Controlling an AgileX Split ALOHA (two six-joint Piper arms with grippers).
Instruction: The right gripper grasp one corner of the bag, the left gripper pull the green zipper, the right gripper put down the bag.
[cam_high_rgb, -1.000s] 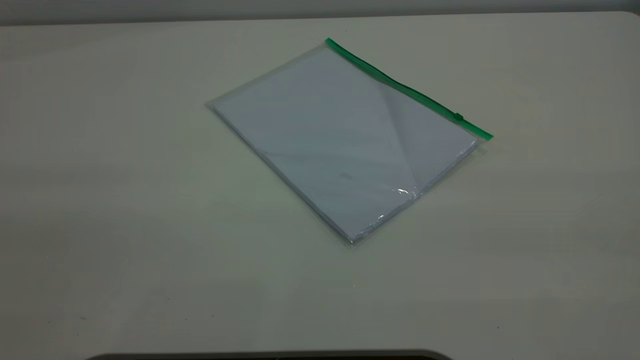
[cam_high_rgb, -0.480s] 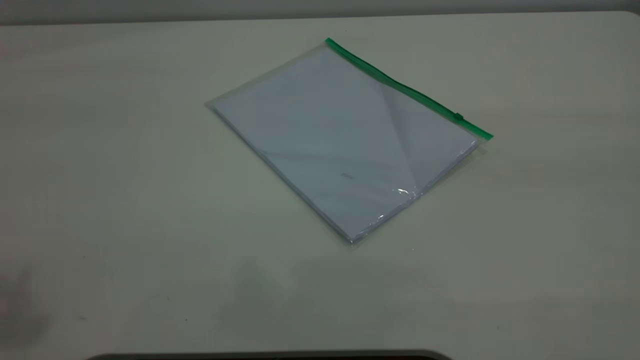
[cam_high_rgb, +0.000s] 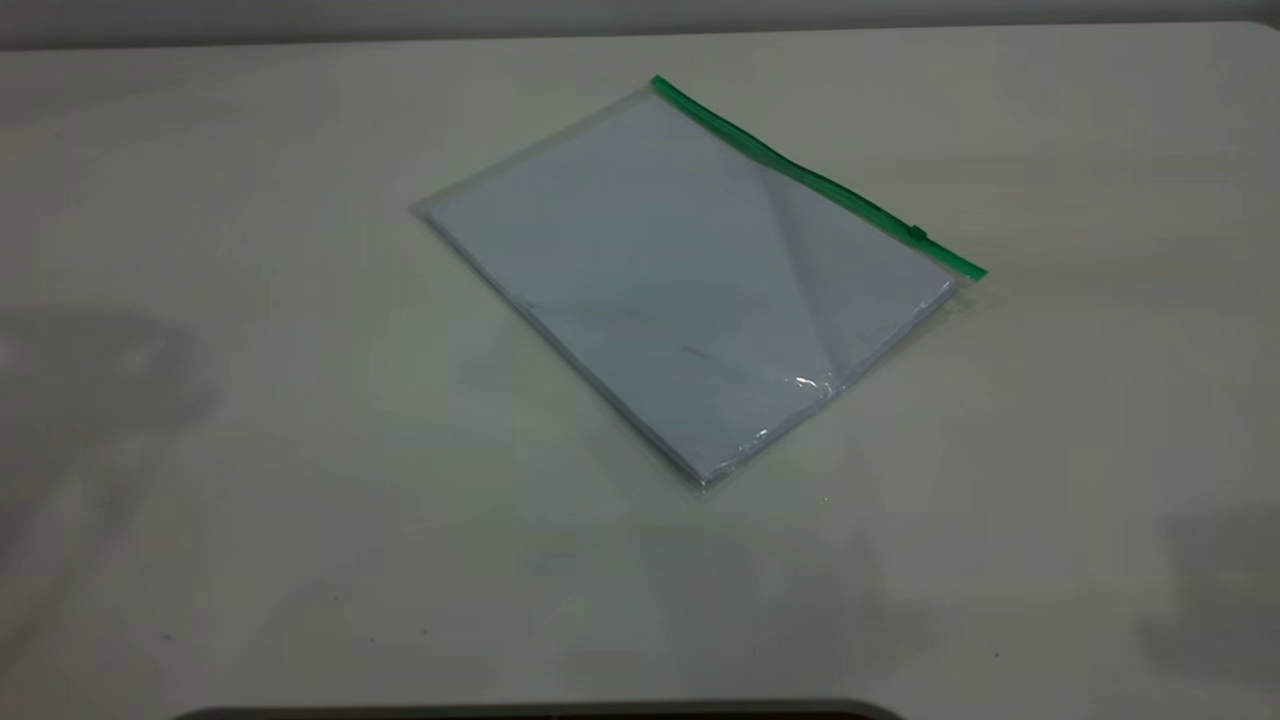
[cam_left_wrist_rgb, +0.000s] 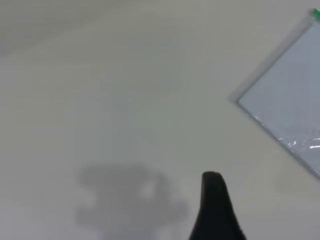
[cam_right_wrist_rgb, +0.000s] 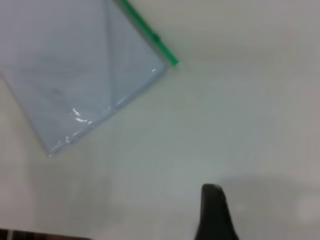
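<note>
Both claws well apart from bag (cam_high_rgb: 690, 270), flat on table (cam_high_rgb: 250, 450).

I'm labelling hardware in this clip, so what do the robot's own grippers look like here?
Little shows. Each wrist view catches one finger: the left gripper's finger and the right gripper's finger are both matte black, tapering to a rounded tip. No cables, markings or arm links are visible, and the exterior view shows neither arm, only their shadows on the table.
</note>
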